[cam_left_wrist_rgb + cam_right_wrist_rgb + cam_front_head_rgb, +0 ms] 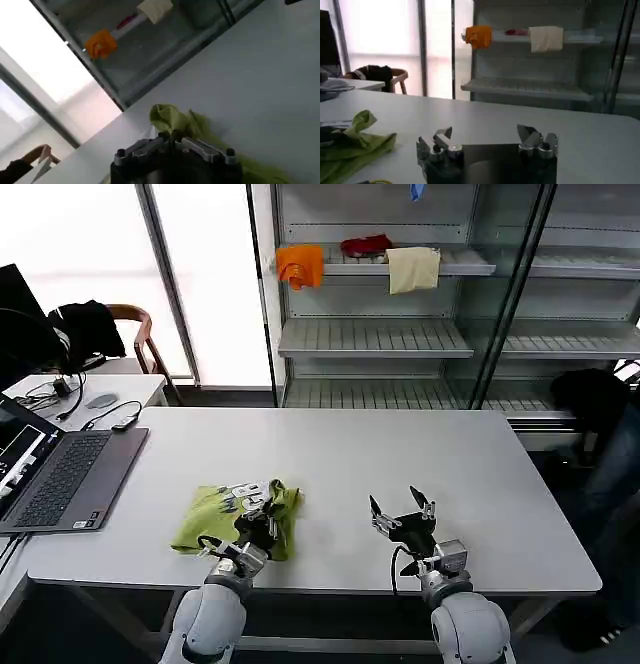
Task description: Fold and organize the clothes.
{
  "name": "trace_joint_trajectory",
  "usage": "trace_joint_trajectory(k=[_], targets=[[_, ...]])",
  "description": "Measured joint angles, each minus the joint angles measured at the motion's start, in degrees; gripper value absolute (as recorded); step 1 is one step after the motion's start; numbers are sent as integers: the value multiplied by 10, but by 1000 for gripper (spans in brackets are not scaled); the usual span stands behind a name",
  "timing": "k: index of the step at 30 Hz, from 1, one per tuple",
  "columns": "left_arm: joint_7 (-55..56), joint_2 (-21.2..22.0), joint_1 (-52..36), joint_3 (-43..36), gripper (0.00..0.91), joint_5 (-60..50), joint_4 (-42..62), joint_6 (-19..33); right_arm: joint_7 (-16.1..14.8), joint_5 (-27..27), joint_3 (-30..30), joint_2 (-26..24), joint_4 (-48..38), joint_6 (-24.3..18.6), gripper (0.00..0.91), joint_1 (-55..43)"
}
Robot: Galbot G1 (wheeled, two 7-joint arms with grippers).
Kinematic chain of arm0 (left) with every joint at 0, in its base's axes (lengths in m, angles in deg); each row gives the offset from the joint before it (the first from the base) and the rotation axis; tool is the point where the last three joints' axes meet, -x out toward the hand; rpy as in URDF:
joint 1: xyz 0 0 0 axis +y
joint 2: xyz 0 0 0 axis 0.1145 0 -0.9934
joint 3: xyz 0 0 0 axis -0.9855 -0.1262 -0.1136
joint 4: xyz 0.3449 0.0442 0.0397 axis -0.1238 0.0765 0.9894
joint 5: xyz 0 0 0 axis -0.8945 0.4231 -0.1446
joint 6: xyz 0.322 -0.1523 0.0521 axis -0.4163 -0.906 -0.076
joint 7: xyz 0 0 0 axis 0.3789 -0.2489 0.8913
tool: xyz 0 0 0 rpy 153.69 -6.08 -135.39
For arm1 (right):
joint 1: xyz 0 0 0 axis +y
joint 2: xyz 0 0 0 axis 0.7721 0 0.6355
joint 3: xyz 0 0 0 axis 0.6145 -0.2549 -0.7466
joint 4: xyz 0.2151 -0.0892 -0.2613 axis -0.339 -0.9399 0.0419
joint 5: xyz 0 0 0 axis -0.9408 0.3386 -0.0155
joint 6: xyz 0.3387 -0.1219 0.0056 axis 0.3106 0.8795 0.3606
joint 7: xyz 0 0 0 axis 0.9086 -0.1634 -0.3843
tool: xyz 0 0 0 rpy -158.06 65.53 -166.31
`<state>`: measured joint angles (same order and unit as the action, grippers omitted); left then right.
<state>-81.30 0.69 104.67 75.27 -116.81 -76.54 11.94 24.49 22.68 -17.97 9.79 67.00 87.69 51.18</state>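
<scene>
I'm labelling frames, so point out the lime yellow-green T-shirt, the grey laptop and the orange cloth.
lime yellow-green T-shirt (205, 519), head view, flat left part.
grey laptop (62, 477), head view, keyboard.
orange cloth (301, 265), head view, hanging front.

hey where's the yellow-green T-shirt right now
In the head view the T-shirt lies crumpled on the white table near its front edge, left of centre, between the laptop and the open right gripper, with the left gripper closed on it.

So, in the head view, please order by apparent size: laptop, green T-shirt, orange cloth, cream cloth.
1. Laptop, largest.
2. T-shirt, crumpled on the table.
3. Orange cloth and cream cloth: they look alike, and both are farther away on the shelf, so I do not rank them.
</scene>
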Motion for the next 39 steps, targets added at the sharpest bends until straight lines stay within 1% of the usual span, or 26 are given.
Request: trace_joint_trajectory(k=[17,24,31,39], targets=[[31,47,12,-35,907,2,16,-6,1,1,0,2,-1,-2,907,4],[39,57,16,-42,907,38,6,-7,2,2,0,2,3,-2,907,5],[41,43,13,-15,907,140,-36,-6,2,2,-3,2,5,-1,907,3],[35,-8,16,86,907,283,-54,-17,2,3,-7,1,0,-1,907,0]])
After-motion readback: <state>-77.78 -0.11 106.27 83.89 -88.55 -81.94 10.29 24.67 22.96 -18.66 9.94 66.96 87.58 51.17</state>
